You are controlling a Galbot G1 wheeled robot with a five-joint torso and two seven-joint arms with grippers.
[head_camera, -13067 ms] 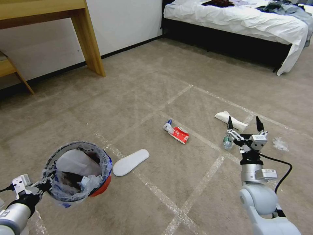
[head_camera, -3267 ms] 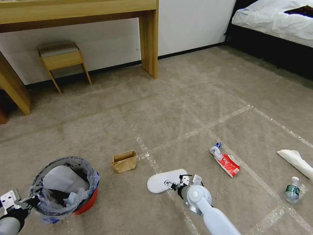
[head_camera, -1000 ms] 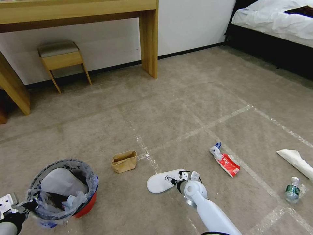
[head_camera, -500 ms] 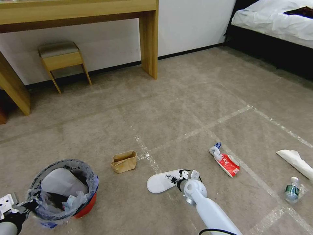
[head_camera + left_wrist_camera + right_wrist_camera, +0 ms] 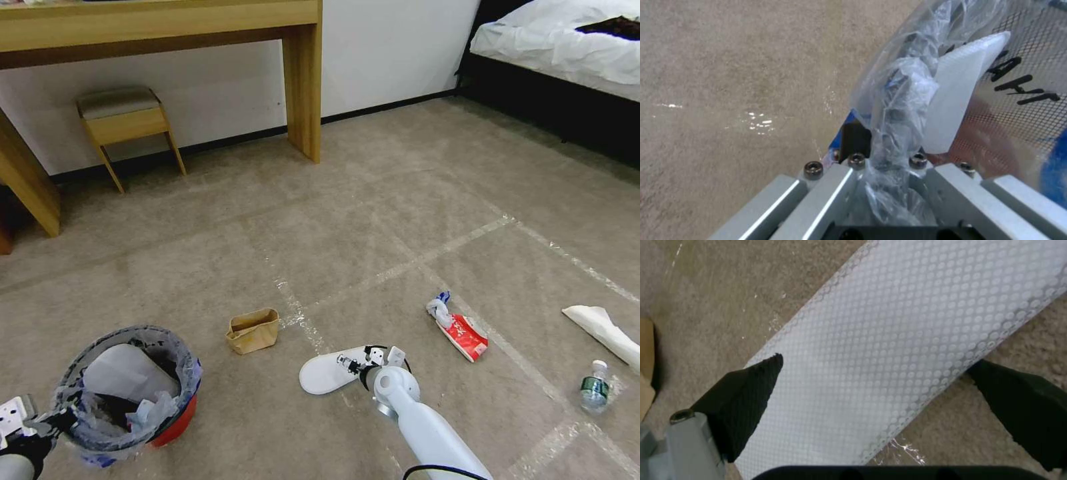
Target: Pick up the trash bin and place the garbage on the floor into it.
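Nearest, low left: left gripper (image 5: 50,421) clamped on bin (image 5: 127,387) rim, bin lifted, part-filled | mid: right gripper (image 5: 876,396) spread open astride white slipper (image 5: 330,371), ungrasped | beyond: paper bag (image 5: 253,330), red wrapper (image 5: 460,330), bottle (image 5: 593,386) left on carpet (image 5: 373,220)

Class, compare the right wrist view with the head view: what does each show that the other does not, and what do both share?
Right wrist alone: the dotted texture of the white slipper and the right gripper fingers spread either side of it. Head alone: the trash bin held at its rim by the left gripper, the red wrapper, the plastic bottle, the white paper. Both: slipper, brown paper bag, taped carpet.
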